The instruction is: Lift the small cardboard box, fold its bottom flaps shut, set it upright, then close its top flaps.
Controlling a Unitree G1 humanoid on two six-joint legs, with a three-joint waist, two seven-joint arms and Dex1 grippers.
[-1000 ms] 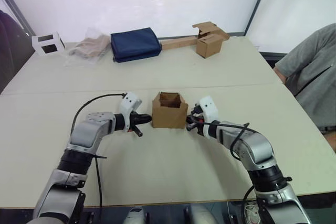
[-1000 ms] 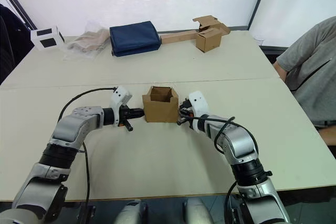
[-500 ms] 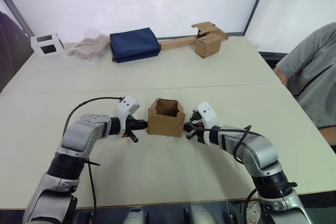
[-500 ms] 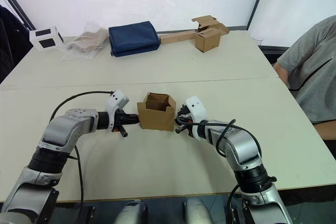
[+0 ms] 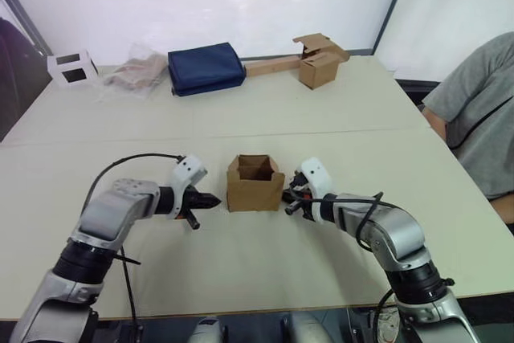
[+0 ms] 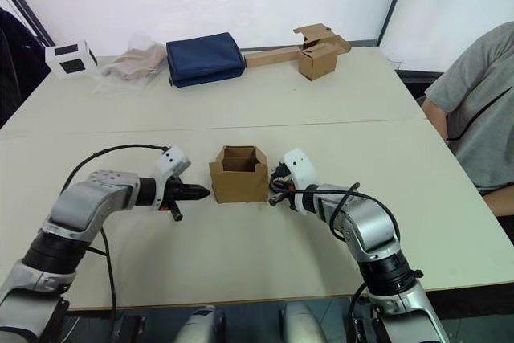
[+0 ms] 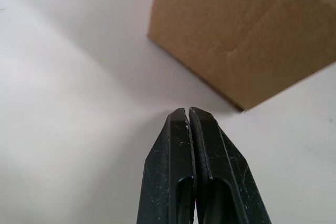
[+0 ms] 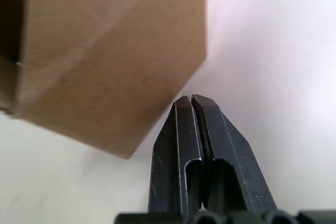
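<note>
Worktop (image 5: 265, 263), pale and wide, carries everything here. At its far left corner sits a small white box with dark windows (image 5: 72, 67), then a crumpled clear plastic bag (image 5: 132, 72) with tan contents, then a folded navy blue fabric case (image 5: 206, 68).

Nearer the robot, the left pincer (image 5: 210, 199) lies low over the worktop, its two black fingers (image 7: 185, 166) clenched together on nothing, tips aimed at the left wall of the small cardboard box (image 5: 254, 184) with a clear gap between them; the left wrist view shows a lower corner of the box just ahead of the tips.

The small cardboard box stands upright in the middle of the worktop, its opening facing up. The top flaps (image 5: 255, 165) stand up around the rim, unfolded, and the dark inside shows.

Just beside the box's right wall is the right pincer (image 5: 287, 199), also clenched and empty. Whether its tips touch the cardboard cannot be told.

At the far right of the worktop a second brown box (image 5: 319, 64) with raised flaps is joined to a long flat cardboard strip (image 5: 273, 65) running toward the navy case. A person in a grey shirt (image 5: 478, 110) sits at the worktop's right edge.
</note>
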